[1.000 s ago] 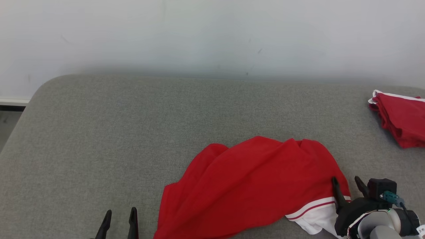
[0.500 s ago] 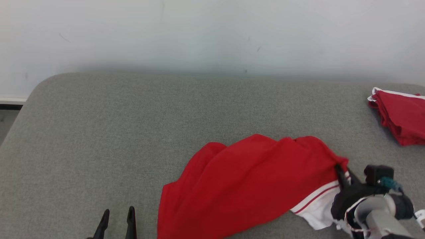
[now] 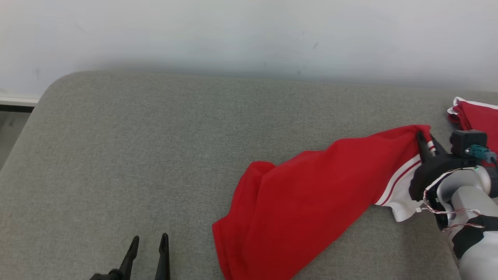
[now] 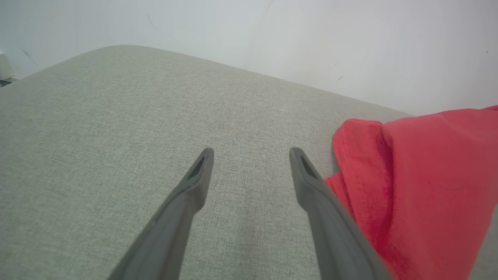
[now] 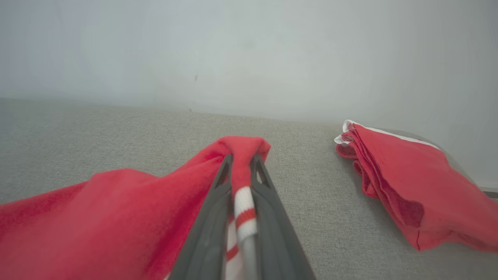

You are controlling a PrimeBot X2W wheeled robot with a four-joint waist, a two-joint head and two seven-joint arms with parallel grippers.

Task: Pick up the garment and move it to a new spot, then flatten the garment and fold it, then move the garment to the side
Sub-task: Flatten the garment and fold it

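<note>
The left gripper (image 3: 150,236), its dark fingers spread apart and empty, hovers at the near edge of the grey woven cushioned surface (image 3: 155,136). The crumpled red garment with white striped trim (image 3: 311,194) trails from the near edge toward the right edge, lifted there by the right gripper (image 3: 425,137), clamped on its trimmed hem. A folded red cloth (image 3: 476,114) lies by the far right corner

red garment (image 3: 307,194) with white striped trim, grey cushion (image 3: 155,155), dark fingers (image 4: 186,202).
</note>
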